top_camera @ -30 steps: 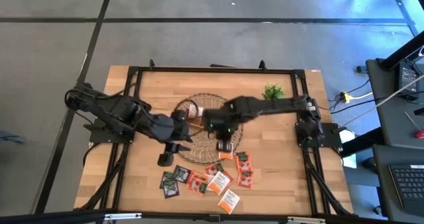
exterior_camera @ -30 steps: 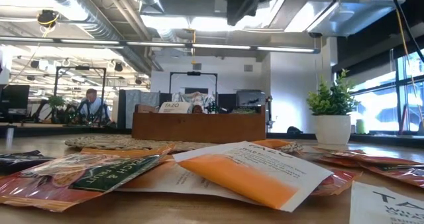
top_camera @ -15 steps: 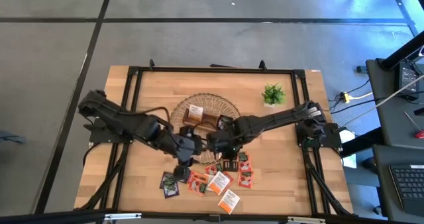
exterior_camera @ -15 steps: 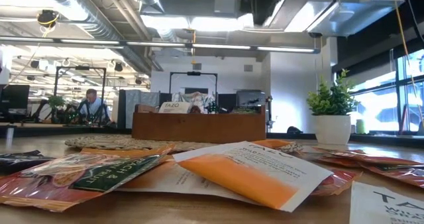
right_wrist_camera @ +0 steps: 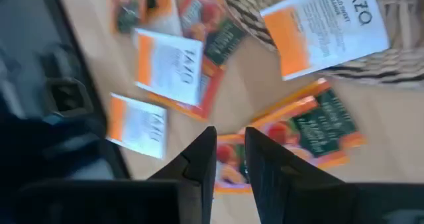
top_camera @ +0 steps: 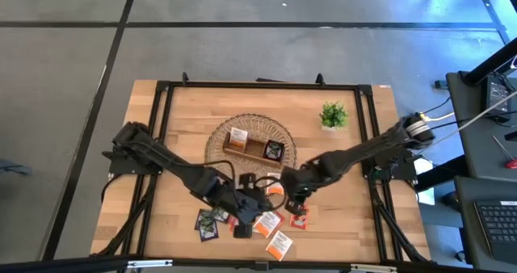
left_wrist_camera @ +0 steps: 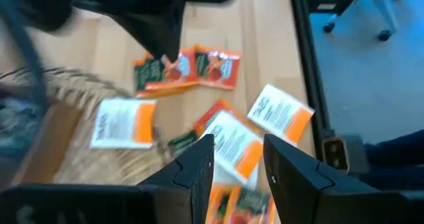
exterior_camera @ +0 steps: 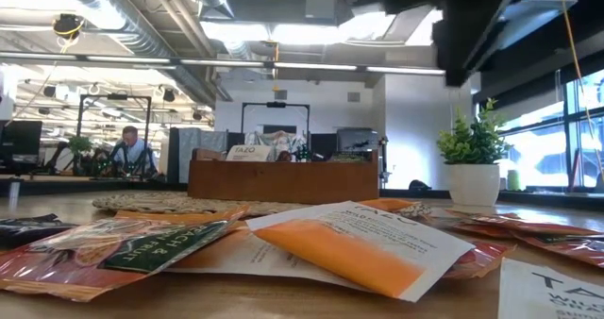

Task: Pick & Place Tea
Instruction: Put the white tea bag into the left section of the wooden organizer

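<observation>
low view (exterior_camera: 359,248) right pincer above tea sachets, high view both pincers (top_camera: 242,227) above them

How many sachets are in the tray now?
2 in the wooden tray: a white-and-orange sachet at its left-arm end, a dark sachet at the opposite end; others may be hidden.

Open office (desks (exterior_camera: 57,177), exposed ducts (exterior_camera: 142,17))

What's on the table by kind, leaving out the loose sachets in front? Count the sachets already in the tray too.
Round woven wicker mat: 1
Brown wooden three-compartment tray: 1
Small green potted plant: 1
White-and-orange square tea sachet, in the tray: 1
Dark square tea sachet, in the tray: 1
Total: 5
</observation>
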You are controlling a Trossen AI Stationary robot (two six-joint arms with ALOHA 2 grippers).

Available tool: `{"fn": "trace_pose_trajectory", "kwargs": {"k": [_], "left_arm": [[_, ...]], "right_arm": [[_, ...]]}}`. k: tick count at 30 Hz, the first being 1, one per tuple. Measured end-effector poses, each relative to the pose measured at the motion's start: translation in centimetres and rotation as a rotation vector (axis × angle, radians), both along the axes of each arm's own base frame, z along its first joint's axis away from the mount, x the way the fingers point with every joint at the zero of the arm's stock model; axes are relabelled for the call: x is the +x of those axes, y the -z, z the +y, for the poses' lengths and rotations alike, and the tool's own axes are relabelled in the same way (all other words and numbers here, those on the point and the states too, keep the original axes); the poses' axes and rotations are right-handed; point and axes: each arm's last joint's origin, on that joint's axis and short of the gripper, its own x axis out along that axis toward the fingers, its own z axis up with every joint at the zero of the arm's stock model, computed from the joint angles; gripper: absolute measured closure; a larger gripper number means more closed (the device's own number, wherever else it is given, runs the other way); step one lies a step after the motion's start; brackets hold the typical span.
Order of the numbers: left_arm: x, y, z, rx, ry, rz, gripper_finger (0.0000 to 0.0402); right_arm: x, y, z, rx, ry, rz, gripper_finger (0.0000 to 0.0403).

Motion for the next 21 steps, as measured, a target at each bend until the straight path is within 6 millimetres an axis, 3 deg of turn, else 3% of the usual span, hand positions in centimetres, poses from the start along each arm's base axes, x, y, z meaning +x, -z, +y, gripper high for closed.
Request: {"fn": "trace_pose_trajectory", "kwargs": {"k": [7, 13, 21], "left_arm": [[1.3, 0.1, 0.4, -0.043, -0.014, -0.060, 0.0274], [1.5, 0.1, 0.8, -0.020, -0.052, -0.072, 0.0274], [1.6, 0.0, 0.8, 0.040, 0.003, -0.092, 0.0274]], "right_arm": [[-3.1, 1.4, 0.7, 0.072, 0.151, -0.140, 0.0320], [-2.8, 4.4, 0.7, 0.157, 0.287, -0.311, 0.0318], [-3.6, 7.6, -0.1, 0.232, 0.501, -0.311, 0.0267]]}}
